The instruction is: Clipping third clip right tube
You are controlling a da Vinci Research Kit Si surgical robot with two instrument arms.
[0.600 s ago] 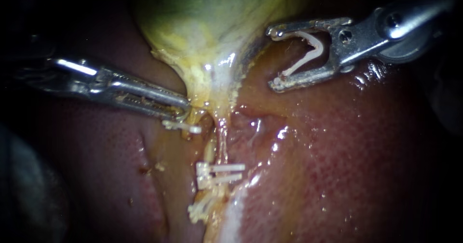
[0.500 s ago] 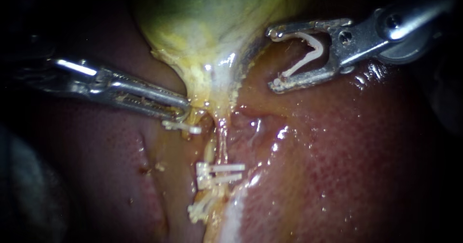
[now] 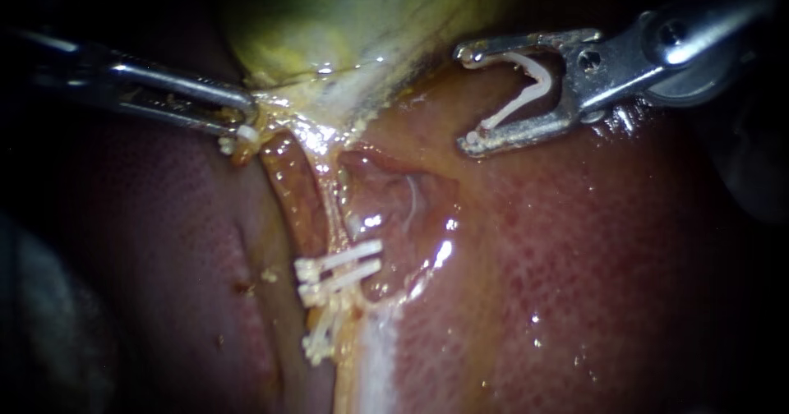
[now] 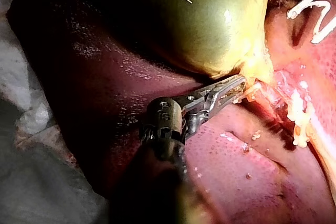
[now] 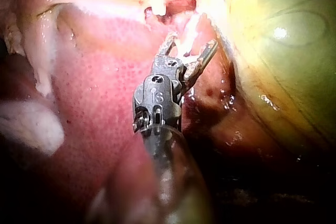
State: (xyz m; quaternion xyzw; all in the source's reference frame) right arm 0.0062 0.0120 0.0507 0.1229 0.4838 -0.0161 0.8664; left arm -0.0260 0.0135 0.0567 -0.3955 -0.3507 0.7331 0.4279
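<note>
Two instruments are in view: the left instrument [image 3: 238, 122] and the right instrument [image 3: 467, 98]. There is one gallbladder [image 3: 345, 28] and one liver [image 3: 575, 282]. One thin pale tube runs down from the gallbladder's neck, and the left tube is already cut. Five clips can be counted. One open clip [image 3: 526, 94] is carried by the right instrument, two parallel clips [image 3: 341, 258] lie across the thin tube, one lower clip [image 3: 320, 340] sits below that pair, though its pale cluster is hard to separate, and one small clip [image 3: 234, 139] sits at the left instrument's tip.
</note>
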